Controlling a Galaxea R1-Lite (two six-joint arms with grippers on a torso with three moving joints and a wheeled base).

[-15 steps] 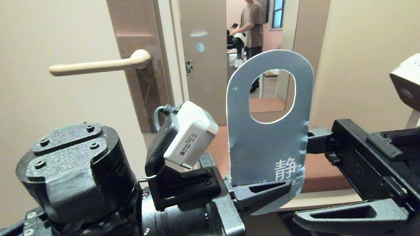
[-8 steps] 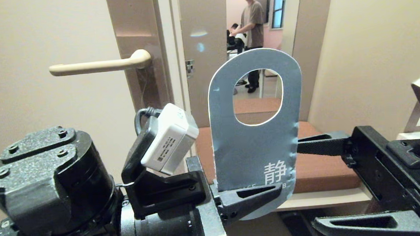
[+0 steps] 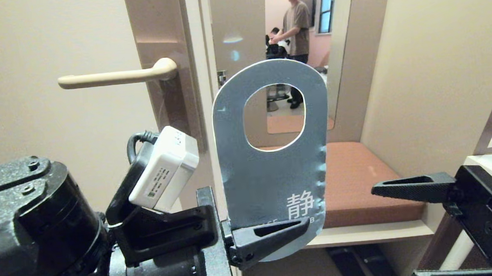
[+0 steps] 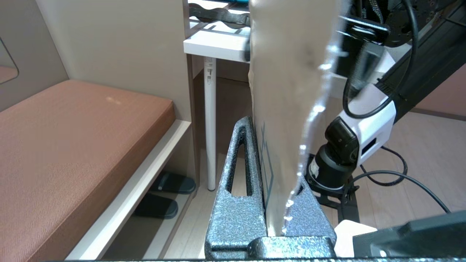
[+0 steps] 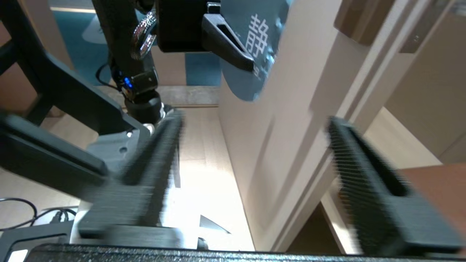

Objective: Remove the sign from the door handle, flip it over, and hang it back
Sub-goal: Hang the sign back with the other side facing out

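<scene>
Sign (image 3: 270, 183), blue face out, now clamped only by left hand (image 3: 269, 239); right hand (image 3: 422, 229) released and backed off, rehanging on door handle (image 3: 116, 76) next.

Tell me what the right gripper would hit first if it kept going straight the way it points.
Judging from its wrist view, the open right gripper points toward the lower cream door panel; that would probably be met first, well below the slate-blue card sign. Depth is unclear.
</scene>
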